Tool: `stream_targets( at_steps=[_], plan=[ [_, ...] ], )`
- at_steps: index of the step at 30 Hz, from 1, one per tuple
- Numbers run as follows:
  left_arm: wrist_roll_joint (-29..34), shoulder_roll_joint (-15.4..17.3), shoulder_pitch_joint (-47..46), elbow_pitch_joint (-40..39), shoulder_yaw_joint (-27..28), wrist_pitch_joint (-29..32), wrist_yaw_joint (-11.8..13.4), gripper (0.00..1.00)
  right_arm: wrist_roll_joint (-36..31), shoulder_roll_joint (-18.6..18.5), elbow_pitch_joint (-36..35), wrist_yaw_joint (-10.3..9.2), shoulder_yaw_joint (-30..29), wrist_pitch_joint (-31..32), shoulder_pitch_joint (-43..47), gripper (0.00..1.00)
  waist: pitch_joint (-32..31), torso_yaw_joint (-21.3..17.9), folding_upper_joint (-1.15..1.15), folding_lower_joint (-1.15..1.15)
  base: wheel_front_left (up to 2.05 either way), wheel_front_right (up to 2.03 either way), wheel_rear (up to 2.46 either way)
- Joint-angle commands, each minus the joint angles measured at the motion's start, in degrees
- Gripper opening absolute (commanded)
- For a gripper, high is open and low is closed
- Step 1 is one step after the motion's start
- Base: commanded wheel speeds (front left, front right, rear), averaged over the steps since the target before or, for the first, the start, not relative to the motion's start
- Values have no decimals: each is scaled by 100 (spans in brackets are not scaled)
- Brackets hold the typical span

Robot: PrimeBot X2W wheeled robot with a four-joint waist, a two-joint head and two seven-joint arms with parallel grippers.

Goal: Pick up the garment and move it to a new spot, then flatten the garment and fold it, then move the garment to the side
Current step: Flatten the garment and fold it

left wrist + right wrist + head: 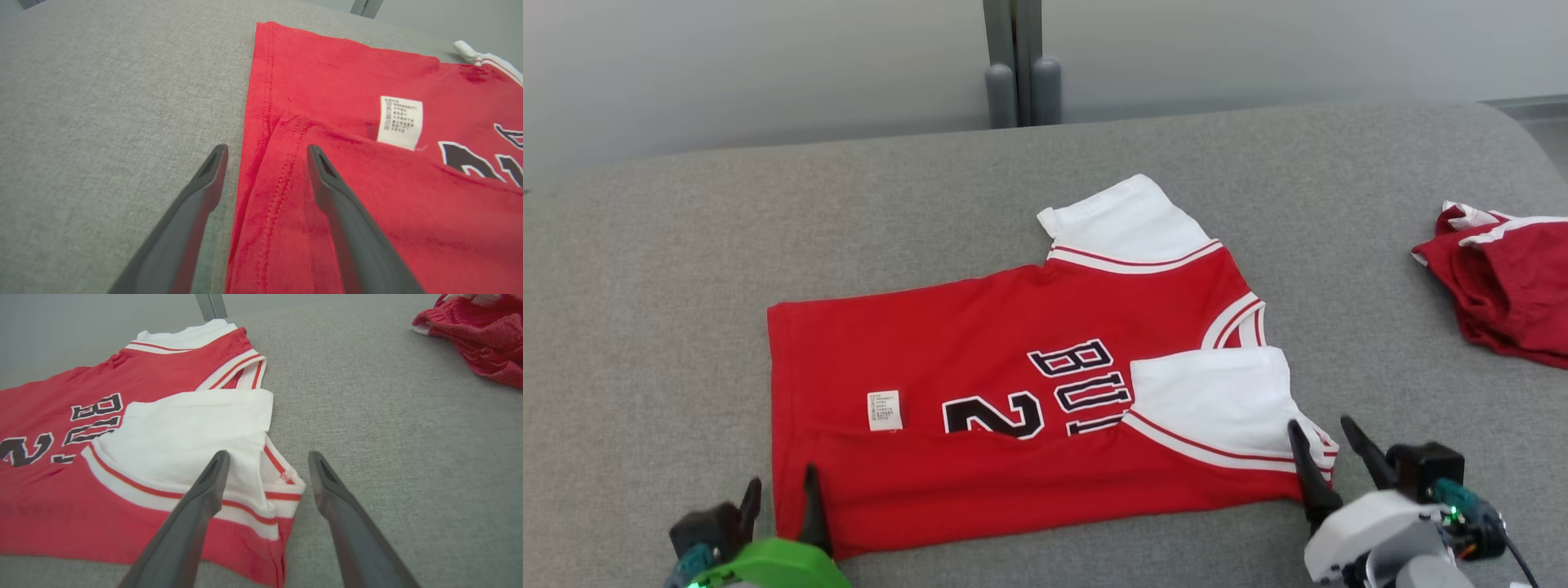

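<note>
The garment (980, 359) is a red jersey with white sleeves and black lettering, lying flat on the grey cushion with its near long edge folded over the front. A white label (885, 410) shows on it. My left gripper (780, 488) stands open at the jersey's near left corner, straddling the folded hem (282, 179). My right gripper (1323, 433) stands open at the near right corner, one finger over the white sleeve (196, 433), the other over bare cushion. Neither holds cloth.
A second red and white garment (1503, 282) lies crumpled at the right edge of the grey cushion (686, 269). A grey post (1021, 61) stands behind the cushion's far edge against a pale wall.
</note>
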Motion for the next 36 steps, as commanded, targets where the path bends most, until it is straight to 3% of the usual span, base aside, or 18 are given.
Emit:
stream_targets(
  at_steps=[1, 6, 14, 21, 23, 36],
  plan=[
    [49, 26, -267, -99, -17, 3, 17, 100, -146, -48, -73, -9, -24, -9, -245, 100, 303, -4, 0, 0, 0, 0, 0],
    [211, 148, -1204, -63, 23, 3, -21, 100, -603, -68, -46, -9, 17, 100, -1141, 100, 906, -1, 0, 0, 0, 0, 0],
    [246, 502, -2720, 1087, -44, 31, -60, 100, -1198, -108, 280, -9, 374, 433, -2665, 100, 1702, -32, 0, 0, 0, 0, 0],
    [133, 649, -3407, 1772, -266, 23, -122, 100, -1521, -225, 695, -9, 528, 711, -3811, 100, 2123, 61, 0, 0, 0, 0, 0],
    [118, 624, -3505, 1890, -386, 23, -124, 0, -1561, -237, 881, -10, 576, 847, -4115, 100, 2207, 114, 0, 0, 0, 0, 0],
    [-428, 550, -3726, 1188, -1356, 22, -126, 0, -1375, -276, 2347, -10, 832, 1600, -5792, 100, 2591, 719, 0, 0, 0, 0, 0]
  ],
)
